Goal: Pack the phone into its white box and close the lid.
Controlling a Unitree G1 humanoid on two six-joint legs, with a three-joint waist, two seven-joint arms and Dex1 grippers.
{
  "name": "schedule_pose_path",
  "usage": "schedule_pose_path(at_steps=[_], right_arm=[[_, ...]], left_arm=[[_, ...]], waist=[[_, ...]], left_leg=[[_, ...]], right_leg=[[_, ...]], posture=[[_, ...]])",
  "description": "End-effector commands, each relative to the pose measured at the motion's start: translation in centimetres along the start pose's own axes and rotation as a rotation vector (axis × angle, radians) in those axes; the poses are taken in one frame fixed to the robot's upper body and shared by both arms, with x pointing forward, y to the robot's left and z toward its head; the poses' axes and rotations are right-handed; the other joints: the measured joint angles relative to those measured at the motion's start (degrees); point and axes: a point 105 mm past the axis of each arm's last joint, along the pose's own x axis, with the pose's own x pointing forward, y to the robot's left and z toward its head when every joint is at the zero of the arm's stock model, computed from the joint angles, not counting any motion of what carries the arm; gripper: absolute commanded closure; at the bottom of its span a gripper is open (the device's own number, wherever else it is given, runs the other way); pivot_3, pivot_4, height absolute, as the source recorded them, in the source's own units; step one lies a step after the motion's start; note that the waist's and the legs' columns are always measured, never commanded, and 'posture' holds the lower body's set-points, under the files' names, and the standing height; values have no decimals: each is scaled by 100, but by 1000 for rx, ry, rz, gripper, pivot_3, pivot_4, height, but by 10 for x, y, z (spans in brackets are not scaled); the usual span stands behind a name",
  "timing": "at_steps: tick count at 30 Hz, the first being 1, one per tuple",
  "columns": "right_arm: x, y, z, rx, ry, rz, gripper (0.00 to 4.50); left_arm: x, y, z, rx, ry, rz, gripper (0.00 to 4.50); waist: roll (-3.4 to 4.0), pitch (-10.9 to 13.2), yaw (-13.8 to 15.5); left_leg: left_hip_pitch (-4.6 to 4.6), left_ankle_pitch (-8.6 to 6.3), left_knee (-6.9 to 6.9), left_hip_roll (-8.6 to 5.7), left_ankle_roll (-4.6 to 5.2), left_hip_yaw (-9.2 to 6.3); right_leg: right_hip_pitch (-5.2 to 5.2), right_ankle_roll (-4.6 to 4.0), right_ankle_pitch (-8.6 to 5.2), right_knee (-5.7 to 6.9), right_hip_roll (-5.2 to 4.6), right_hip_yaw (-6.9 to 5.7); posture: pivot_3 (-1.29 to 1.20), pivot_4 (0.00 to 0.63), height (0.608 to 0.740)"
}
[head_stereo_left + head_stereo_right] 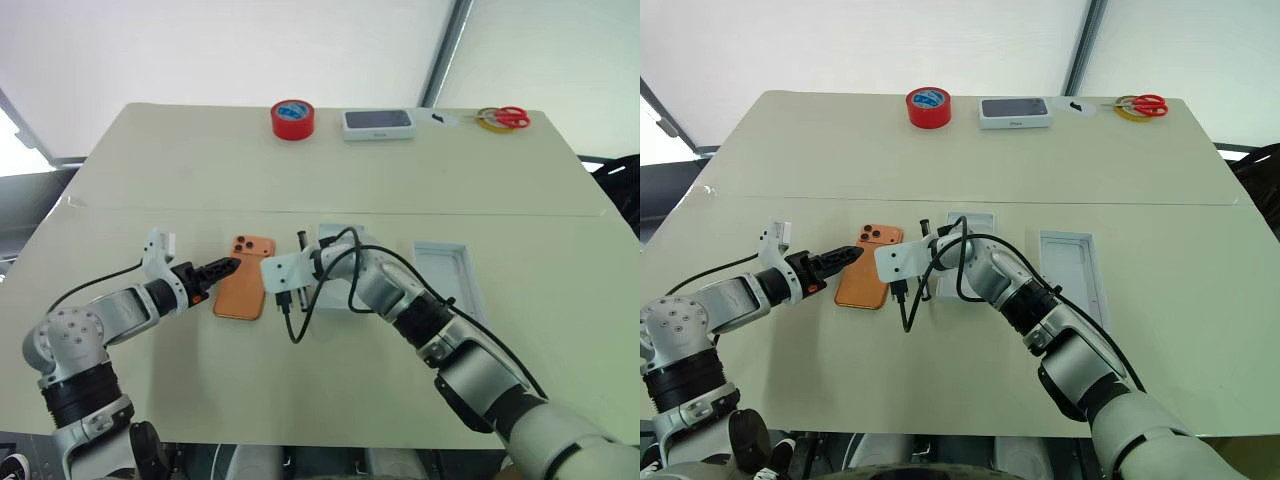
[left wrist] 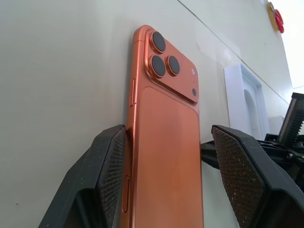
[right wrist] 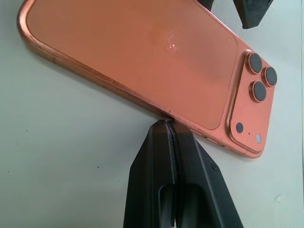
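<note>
Left eye view, from my remote station: the phone (image 1: 243,290) lies back-up on the table (image 1: 200,180), its camera lenses at the far corner. My left hand (image 1: 222,268) reaches in from the left with its fingers (image 2: 102,175) spread by the middle of the phone's left side, one pad against the long edge, the other standing clear, so nothing is gripped. My right hand (image 3: 170,124) has its fingers pressed tightly together, tips set against the phone's opposite long edge. The white box (image 1: 337,240) sits just beyond my right wrist, partly hidden by it, and the lid (image 1: 448,275) lies open side up further right. Along the table's far edge rest a red tape roll (image 1: 292,119), a white slab with a dark top (image 1: 378,123) and red-handled scissors (image 1: 505,118).
</note>
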Motion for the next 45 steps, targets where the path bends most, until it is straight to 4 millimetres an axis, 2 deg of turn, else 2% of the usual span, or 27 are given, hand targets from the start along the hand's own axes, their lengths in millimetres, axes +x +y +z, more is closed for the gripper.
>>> schedule_pose_path(at_steps=[1, 5, 8, 16, 19, 22, 25, 35, 40, 43, 45], right_arm=[[9, 10, 17, -30, -46, 31, 4464], [9, 10, 15, -30, -42, 31, 4464], [10, 9, 16, -31, -45, 31, 4464], [10, 9, 17, -31, -46, 25, 4464], [10, 9, 17, -26, -48, 23, 4464], [10, 8, 17, -31, -45, 19, 4464], [10, 7, 17, -33, -45, 17, 4464], [9, 9, 15, -30, -39, 14, 4464], [9, 8, 16, -33, -41, 14, 4464], [9, 9, 15, -32, -40, 14, 4500], [9, 9, 15, -31, -40, 16, 4500]], left_arm=[[8, -32, -13, -13, 59, -195, 1486], [8, -29, -22, 12, 116, -147, 1486], [8, -15, -28, 65, 176, -40, 1486], [0, -5, -20, 167, 197, 70, 1486], [-2, -6, -21, 143, 199, 52, 1486], [16, -19, -22, 90, 176, -36, 1486], [21, -25, -24, 66, 161, -75, 1486], [5, -15, -12, -36, 75, -134, 1486], [-6, -11, -24, -73, 90, -195, 1486], [-6, -5, -28, -122, 87, -201, 2316], [-7, -2, -31, -139, 91, -201, 3268]], waist=[[0, 0, -2], [0, 0, -1], [0, 0, -1], [1, 0, -41], [1, 0, -88], [1, 0, -75], [0, -1, -66], [0, 0, -111], [0, 1, -142], [0, 1, -137], [0, 1, -139]], left_leg=[[0, 0, 0, 0, 0, 0], [0, 0, 0, 0, -1, -2], [0, 1, 0, -1, -1, -4], [0, 3, -10, -2, -7, -5], [0, 3, -11, -2, -7, -6], [0, 3, -12, -2, -7, -10], [0, 3, -8, -5, -7, -16], [-2, 6, -11, -5, -10, -23], [-3, 6, -16, -4, -10, -23], [-3, 6, -17, -4, -11, -24], [-3, 6, -17, -4, -10, -24]], right_leg=[[0, 0, 0, 0, 0, 0], [0, 0, 0, 0, 0, -1], [2, 0, 0, -1, 0, -2], [-2, 0, 0, -4, 1, -2], [-1, 0, 0, -5, 1, -2], [1, 0, 0, -7, 1, -5], [7, 0, 0, -9, -1, -11], [4, 0, 0, -9, 0, -16], [1, 0, 0, -10, 1, -16], [2, 0, -1, -11, 0, -17], [2, 0, 0, -12, 0, -16]], posture=[[0, 150, 738], [0, 150, 738], [0, 150, 738], [0, 150, 738], [0, 150, 738], [0, 150, 738], [0, 150, 738], [0, 150, 738], [0, 150, 738], [0, 150, 738], [0, 150, 738]])
